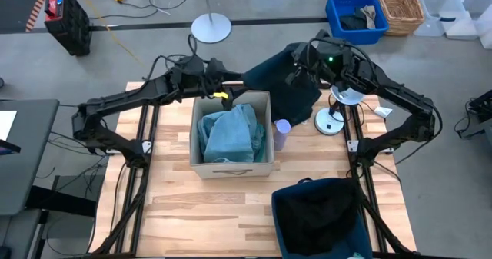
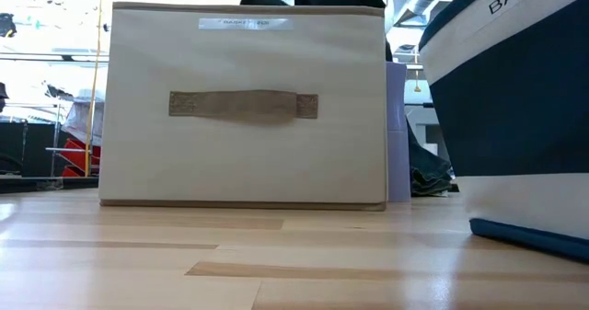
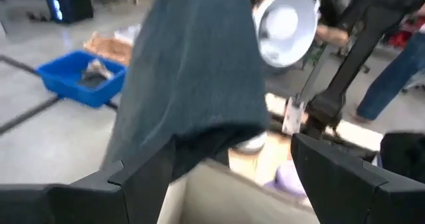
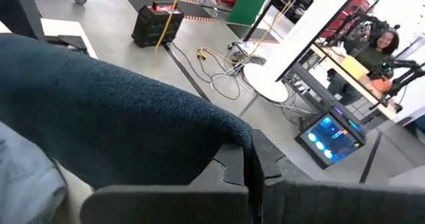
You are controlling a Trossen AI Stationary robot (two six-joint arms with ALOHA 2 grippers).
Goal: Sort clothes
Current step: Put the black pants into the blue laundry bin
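My right gripper is shut on the dark green garment, held beyond the far right corner of the beige box. My left gripper is open over the box's far rim, its fingers pointing toward the hanging garment without touching it. A turquoise garment lies in the box, with paler blue-grey cloth beside it. The black garment lies in the navy bin. My right gripper pinches a folded upper edge of the dark green garment between its two shut fingers. The cloth drapes away from the fingers and hangs below them, lifted off the box. Dark cloth on the table behind the box may be its lower end.
A purple cup stands just right of the box. A white lamp base stands at the table's far right. The navy bin fills the near right corner. Off the table are a blue crate, a wicker basket and a person.
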